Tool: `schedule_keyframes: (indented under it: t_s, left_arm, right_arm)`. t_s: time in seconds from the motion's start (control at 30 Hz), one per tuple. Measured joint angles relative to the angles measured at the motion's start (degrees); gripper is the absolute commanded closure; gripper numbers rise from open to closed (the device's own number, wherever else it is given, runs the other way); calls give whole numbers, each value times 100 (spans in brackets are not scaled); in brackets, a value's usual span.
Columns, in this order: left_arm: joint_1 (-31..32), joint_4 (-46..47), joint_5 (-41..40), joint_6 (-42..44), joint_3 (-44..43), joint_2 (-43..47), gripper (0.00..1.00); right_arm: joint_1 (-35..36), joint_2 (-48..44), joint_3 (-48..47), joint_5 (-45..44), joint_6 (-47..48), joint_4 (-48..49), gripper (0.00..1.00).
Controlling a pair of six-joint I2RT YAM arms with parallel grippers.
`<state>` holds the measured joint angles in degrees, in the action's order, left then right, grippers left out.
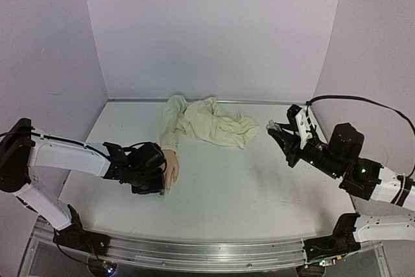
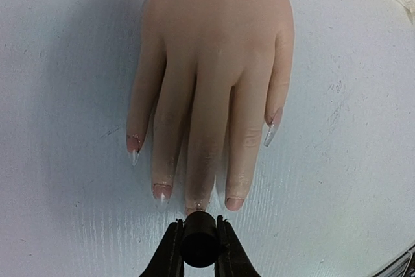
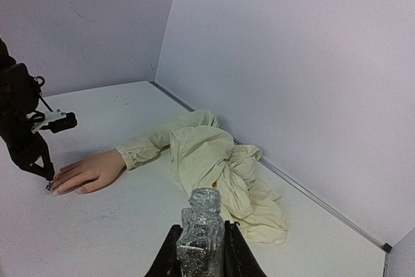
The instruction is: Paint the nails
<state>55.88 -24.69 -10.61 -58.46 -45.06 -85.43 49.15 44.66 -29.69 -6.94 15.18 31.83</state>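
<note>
One mannequin hand (image 2: 214, 50) flat, four nails (image 2: 162, 191) showing just ahead of the left gripper (image 2: 199, 230), low and level, clamped on one black brush cap (image 2: 199, 246) at the middle fingertip, right gripper (image 3: 201, 241) raised well apart, gripping one open glass bottle (image 3: 203, 222) upright

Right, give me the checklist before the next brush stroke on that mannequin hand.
1. The left gripper shut on the black brush cap: ok.
2. Brush tip on the middle fingernail: cannot tell, the cap hides it.
3. The mannequin hand flat, palm down: ok.
4. The right gripper shut on the open polish bottle, upright: ok.
5. The cream sleeve clear of the fingers: ok.
</note>
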Motion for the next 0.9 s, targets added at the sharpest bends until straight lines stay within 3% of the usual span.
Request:
schedule_keyframes:
  t_s: [0.9]
  left_arm:
    - [2,181,44,-55,260,151,100]
  right_arm:
    - [0,7,0,2,0,7,100]
